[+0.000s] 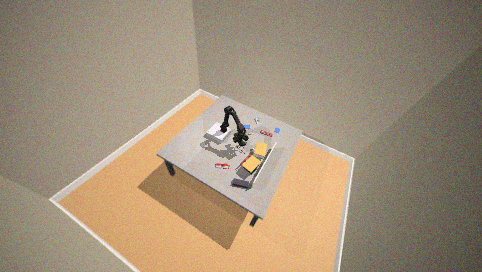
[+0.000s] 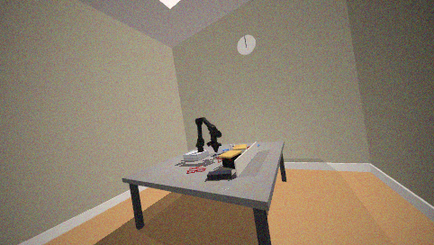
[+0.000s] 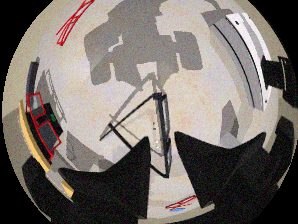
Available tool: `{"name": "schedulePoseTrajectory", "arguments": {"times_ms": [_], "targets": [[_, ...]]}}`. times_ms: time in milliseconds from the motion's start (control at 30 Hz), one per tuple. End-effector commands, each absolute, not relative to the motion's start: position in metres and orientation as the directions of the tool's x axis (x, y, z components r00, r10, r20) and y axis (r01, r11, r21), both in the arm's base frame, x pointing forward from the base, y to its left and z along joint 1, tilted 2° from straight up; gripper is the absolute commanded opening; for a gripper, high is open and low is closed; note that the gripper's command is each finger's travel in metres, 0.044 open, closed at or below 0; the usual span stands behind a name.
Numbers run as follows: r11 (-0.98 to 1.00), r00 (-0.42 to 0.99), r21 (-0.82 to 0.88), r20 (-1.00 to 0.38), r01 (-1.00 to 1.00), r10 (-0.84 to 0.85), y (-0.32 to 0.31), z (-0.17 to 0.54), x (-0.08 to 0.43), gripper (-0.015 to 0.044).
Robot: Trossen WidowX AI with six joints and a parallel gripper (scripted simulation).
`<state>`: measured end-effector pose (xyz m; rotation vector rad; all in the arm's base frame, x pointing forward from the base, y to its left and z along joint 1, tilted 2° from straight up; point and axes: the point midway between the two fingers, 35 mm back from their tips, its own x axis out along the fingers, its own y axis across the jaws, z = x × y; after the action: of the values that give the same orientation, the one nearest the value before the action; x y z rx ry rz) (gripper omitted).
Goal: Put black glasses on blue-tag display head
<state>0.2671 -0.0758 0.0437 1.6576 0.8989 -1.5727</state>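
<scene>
The black glasses (image 3: 158, 96) (image 1: 241, 149) are on the grey table, with their thin frame and temples unfolded in the wrist view. My gripper (image 3: 161, 138) (image 1: 240, 142) (image 2: 216, 149) points down just above them. Its fingers are partly open with nothing gripped, and part of the glasses shows in and beyond the gap between the fingertips. Two blocky dark stands with yellow-orange tops, possibly the display heads, are to the right in the top view: a nearer one (image 1: 251, 164) and a farther one (image 1: 261, 148). I cannot make out a blue tag on either.
Red glasses (image 1: 222, 166) (image 2: 196, 170) lie near the table's front edge, and another red pair (image 1: 266, 133) lies farther back. Blue pieces (image 1: 277, 130) lie at the back. A white upright panel (image 1: 266, 162) stands beside the yellow-topped blocks. A dark box (image 1: 242, 183) (image 2: 221, 175) is at its near end.
</scene>
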Motion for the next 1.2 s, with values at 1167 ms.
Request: {"name": "schedulePoseTrajectory", "arguments": {"times_ms": [1167], "targets": [[-0.539,0.023,0.003,-0.999,0.842,0.03,-0.074,-0.007,0.262,0.012]]}}
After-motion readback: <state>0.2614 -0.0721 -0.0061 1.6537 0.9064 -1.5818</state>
